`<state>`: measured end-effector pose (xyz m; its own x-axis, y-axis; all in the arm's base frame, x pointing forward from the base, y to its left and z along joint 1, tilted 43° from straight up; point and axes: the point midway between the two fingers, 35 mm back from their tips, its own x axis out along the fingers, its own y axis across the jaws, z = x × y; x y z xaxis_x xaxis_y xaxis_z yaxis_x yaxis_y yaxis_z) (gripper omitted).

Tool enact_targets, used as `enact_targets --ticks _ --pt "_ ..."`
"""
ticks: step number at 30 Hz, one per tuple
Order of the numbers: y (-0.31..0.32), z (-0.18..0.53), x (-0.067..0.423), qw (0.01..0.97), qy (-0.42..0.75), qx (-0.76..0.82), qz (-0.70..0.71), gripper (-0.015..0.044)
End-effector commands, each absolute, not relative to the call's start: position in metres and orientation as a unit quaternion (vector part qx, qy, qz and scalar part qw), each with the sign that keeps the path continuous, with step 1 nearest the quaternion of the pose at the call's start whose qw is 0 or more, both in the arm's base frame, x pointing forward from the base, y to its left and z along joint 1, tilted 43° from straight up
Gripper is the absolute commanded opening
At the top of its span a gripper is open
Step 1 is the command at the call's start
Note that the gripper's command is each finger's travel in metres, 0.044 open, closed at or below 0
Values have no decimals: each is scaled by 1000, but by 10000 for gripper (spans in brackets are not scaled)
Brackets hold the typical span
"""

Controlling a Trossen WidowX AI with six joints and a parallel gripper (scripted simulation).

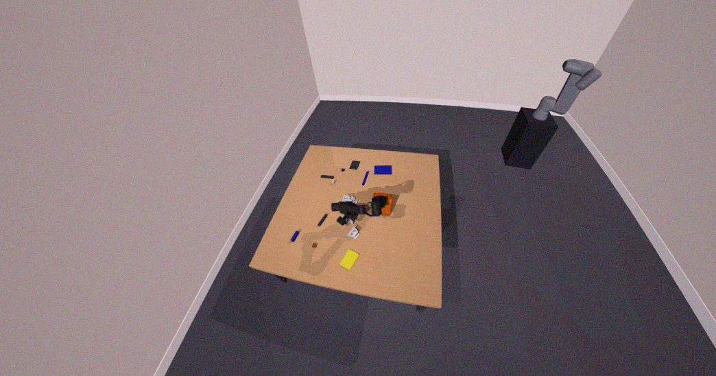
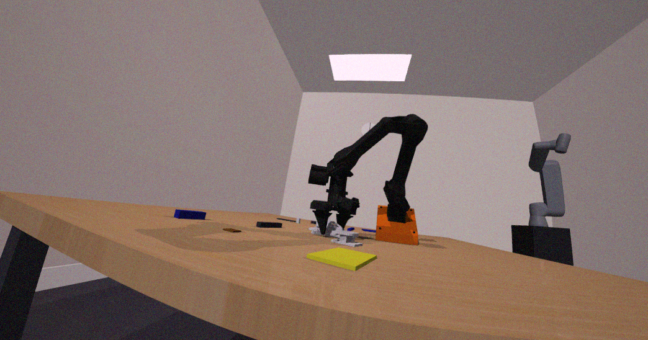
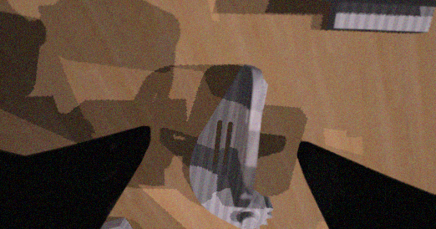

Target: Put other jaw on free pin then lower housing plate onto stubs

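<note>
Gripper stands wide, nothing held. I have its fingers low over the table, one on either side of the loose toothed jaw. In the wrist view, its toothed end points down the frame, its narrow end up, ahead of the fingertips. A pale block sits apart, beyond them at upper right, partly cropped. Contact between fingers and part: cannot tell.

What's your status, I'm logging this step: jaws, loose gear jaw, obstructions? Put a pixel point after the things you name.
Jaws (image 2: 333, 231) (image 3: 224, 144) open, low, nothing gripped. Loose toothed jaw piece (image 3: 227, 150) lying between the fingertips, off its pin. Nothing seen between fingertips and piece.
</note>
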<state>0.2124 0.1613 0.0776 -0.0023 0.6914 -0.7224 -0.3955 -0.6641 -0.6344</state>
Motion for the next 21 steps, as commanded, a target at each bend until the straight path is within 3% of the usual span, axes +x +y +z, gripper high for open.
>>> enact_targets --ticks 1,17,21 --pt "161 76 212 390 -122 -588 698 440" --pt "162 75 212 390 -122 -588 698 440" --pt "162 76 212 390 -125 -588 697 335"
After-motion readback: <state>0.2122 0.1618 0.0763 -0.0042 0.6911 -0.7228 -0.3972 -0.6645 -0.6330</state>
